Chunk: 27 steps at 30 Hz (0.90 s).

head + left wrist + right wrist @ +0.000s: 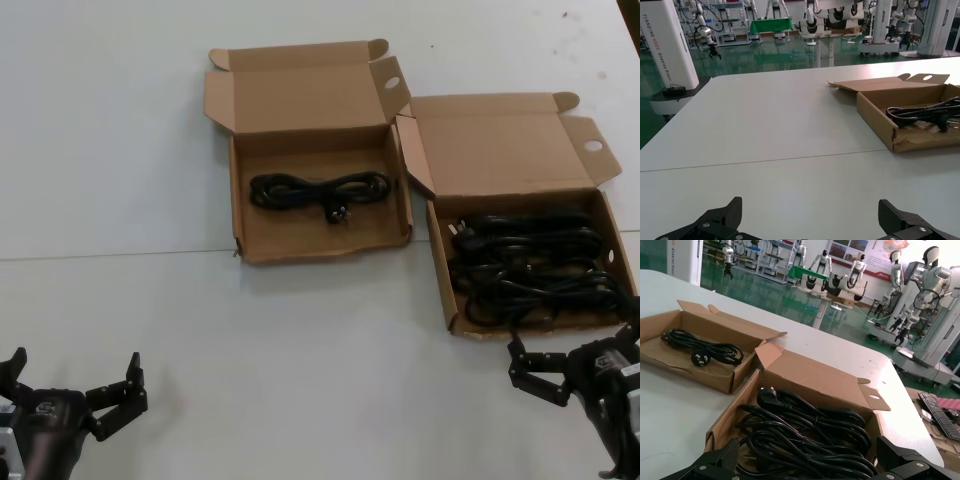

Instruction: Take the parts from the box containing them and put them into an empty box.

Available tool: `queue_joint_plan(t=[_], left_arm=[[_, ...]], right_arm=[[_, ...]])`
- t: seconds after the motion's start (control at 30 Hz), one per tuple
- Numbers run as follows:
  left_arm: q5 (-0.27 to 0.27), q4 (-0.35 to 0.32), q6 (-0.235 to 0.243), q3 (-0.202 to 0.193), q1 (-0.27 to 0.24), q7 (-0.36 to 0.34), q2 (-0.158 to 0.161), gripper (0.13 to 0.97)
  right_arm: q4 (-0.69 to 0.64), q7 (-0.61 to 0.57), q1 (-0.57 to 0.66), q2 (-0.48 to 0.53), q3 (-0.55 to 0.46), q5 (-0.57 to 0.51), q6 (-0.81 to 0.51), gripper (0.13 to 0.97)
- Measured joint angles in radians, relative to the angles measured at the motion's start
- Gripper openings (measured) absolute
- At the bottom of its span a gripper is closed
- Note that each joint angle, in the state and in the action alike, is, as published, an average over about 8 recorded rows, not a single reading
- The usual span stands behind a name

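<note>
While hovering just in front of the full box (520,265), right gripper (560,378) sits with fingers spread, nothing held. Cords (525,270) still piled inside, one already over in the other box (320,205) beside it. Probably light, floppy, tangle-prone, so best pinched mid-bundle. Left gripper (72,392) parked well away, fingers spread too.

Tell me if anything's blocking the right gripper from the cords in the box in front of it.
Nothing visible does. The right gripper sits open just outside the front wall of the full box, whose lid is folded back, leaving the cords exposed.
</note>
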Motion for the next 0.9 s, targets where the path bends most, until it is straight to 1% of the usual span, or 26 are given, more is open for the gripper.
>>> queue_joint_plan(t=[0.9], left_arm=[[0.000, 0.000, 0.000, 0.000, 0.000, 0.000, 0.000, 0.966]], right_arm=[[0.000, 0.000, 0.000, 0.000, 0.000, 0.000, 0.000, 0.966]])
